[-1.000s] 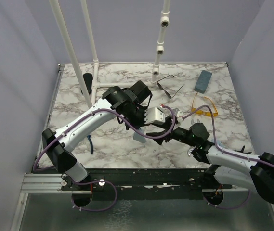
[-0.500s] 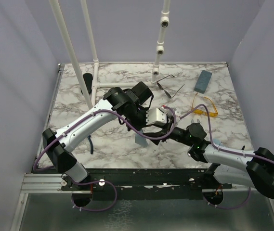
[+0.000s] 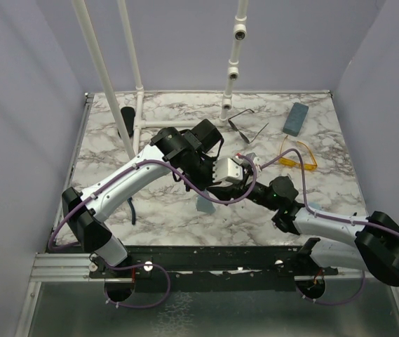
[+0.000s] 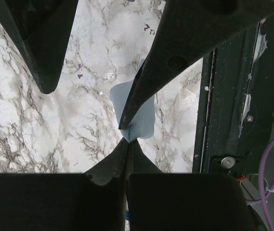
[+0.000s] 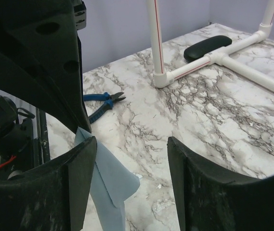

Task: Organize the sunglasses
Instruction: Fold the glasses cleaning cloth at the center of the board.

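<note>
The right arm has swung in toward 9 o'clock over the past second, bringing the right gripper [image 5: 132,144] close against the left gripper [image 4: 127,140] at mid-table, and the pale blue cloth [image 5: 110,180] has sunk slightly toward 6 o'clock. The left jaws are pinched together on the cloth's upper corner. The right jaws stand apart and grip nothing, with the fabric hanging in their gap, close to one finger. The wire-framed sunglasses [image 3: 246,135] lie on the marble table [image 3: 339,179] at 1 o'clock from the meeting grippers, and the yellow-orange sunglasses [image 3: 294,162] lie at 2 o'clock, farther out. Neither is held. This looks like a cloth handover or spreading before the glasses are handled. The next move likely calls for the right jaws to close on the loose edge, clear of the left fingertips.
</note>
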`<state>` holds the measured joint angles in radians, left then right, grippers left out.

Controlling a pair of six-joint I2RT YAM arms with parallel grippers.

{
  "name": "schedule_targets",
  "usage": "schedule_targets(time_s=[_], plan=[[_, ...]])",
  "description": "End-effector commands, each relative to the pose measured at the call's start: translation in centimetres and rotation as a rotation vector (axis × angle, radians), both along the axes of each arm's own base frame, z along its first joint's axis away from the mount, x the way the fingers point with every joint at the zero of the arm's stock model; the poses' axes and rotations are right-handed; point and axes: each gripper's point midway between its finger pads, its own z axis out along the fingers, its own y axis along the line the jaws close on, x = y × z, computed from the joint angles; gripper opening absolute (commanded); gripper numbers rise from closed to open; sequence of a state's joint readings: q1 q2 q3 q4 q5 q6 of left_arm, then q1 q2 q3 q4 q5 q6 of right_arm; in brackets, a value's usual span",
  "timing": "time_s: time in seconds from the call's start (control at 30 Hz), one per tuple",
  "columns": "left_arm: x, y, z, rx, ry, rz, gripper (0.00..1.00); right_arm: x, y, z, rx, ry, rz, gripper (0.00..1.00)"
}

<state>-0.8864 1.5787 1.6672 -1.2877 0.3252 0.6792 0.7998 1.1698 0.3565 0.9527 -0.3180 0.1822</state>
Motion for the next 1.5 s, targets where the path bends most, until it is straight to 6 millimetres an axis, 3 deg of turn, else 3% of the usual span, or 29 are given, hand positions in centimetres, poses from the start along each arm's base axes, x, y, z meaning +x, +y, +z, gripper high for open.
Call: schedule_targets(time_s=[0.0, 0.17, 0.57, 0.93, 1.2, 1.47], plan=[[-0.5, -0.4, 0.6, -0.023, 0.001, -0.033, 0.00, 0.0, 0.6, 0.9, 0.017, -0.031, 0.017, 0.65], [-0.6, -0.4, 0.5, -0.020, 0.004, -0.034, 0.00, 0.0, 0.4, 0.8, 0.010, -0.035, 0.010, 0.66], [-0.2, -0.2, 0.4, -0.003, -0.024, -0.043, 0.00, -2.0, 0.0, -0.7, -0.047, -0.038, 0.087, 0.67], [0.0, -0.5, 0.6, -0.009, -0.026, -0.047, 0.00, -1.4, 0.2, -1.4, -0.054, -0.009, 0.065, 0.67], [-0.3, -0.3, 0.5, 0.003, -0.019, -0.067, 0.00, 0.9, -0.6, -1.2, -0.056, 0.010, -0.068, 0.58], [-0.3, -0.2, 0.4, 0.012, -0.026, -0.081, 0.00, 0.1, 0.1, -1.4, -0.074, -0.016, -0.005, 0.58]])
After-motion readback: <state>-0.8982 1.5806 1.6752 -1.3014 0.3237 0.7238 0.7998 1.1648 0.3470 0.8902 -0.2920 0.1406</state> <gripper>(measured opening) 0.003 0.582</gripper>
